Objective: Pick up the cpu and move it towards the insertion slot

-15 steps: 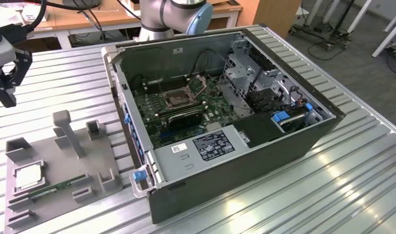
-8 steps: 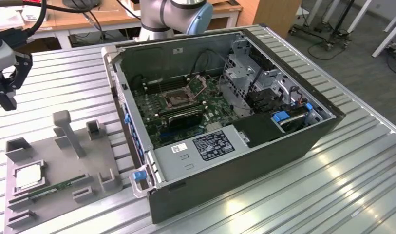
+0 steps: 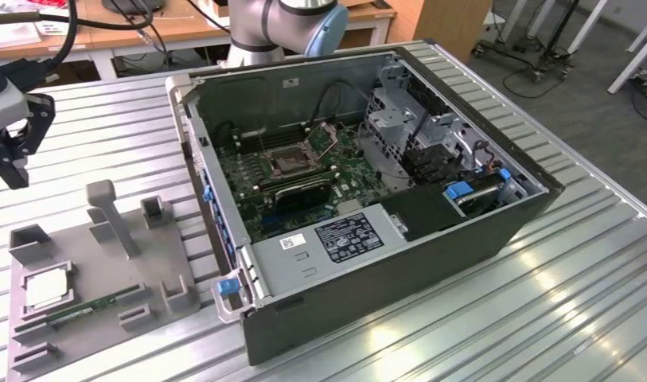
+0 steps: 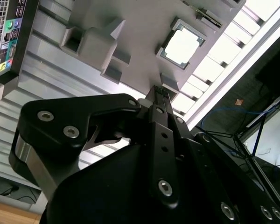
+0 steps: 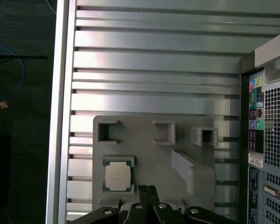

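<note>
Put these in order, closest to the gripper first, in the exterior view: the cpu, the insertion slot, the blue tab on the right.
1. cpu, on the grey tray at the exterior view's left, the gripper's side.
2. insertion slot, inside the computer case, mid-picture.
3. blue tab, in the case toward the exterior view's right.

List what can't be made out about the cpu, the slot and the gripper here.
- insertion slot: exterior view, contacts too small to tell.
- cpu: first wrist view, top print too small.
- gripper: first wrist view, body cut off by the picture's edge.
- grey tray: first wrist view, one edge hidden behind the gripper.
</note>
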Tool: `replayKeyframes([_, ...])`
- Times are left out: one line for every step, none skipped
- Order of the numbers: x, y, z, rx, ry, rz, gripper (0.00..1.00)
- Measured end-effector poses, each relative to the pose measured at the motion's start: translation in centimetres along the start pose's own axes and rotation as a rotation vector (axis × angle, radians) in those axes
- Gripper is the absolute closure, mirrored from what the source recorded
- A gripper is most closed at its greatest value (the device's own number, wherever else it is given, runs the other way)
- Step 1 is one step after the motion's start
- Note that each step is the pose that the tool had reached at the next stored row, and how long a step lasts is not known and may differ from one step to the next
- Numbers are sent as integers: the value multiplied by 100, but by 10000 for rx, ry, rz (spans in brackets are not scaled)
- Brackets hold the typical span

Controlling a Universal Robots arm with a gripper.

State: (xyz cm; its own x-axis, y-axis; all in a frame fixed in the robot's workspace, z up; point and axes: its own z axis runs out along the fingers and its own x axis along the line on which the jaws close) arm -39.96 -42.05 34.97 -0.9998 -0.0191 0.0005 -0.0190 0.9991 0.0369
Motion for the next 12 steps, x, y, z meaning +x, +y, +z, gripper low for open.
replayKeyframes([2, -6, 11, 2, 0, 0, 89])
replayKeyframes([4, -11, 21, 4, 0, 0, 89])
replayKeyframes([6, -15, 30, 8, 1, 0, 89])
replayKeyframes([7, -17, 37, 13, 1, 1, 89])
replayKeyframes([7, -19, 40, 16, 2, 1, 89])
replayKeyframes([7, -19, 40, 18, 3, 0, 89])
replayKeyframes([7, -20, 44, 17, 1, 0, 89])
replayKeyframes([7, -20, 46, 17, 0, -1, 89])
replayKeyframes([7, -20, 47, 17, 0, 0, 89])
replayKeyframes([8, -20, 48, 16, -1, -1, 89])
replayKeyframes([9, -20, 50, 15, -3, -2, 89])
replayKeyframes([12, -20, 51, 16, -2, -1, 89])
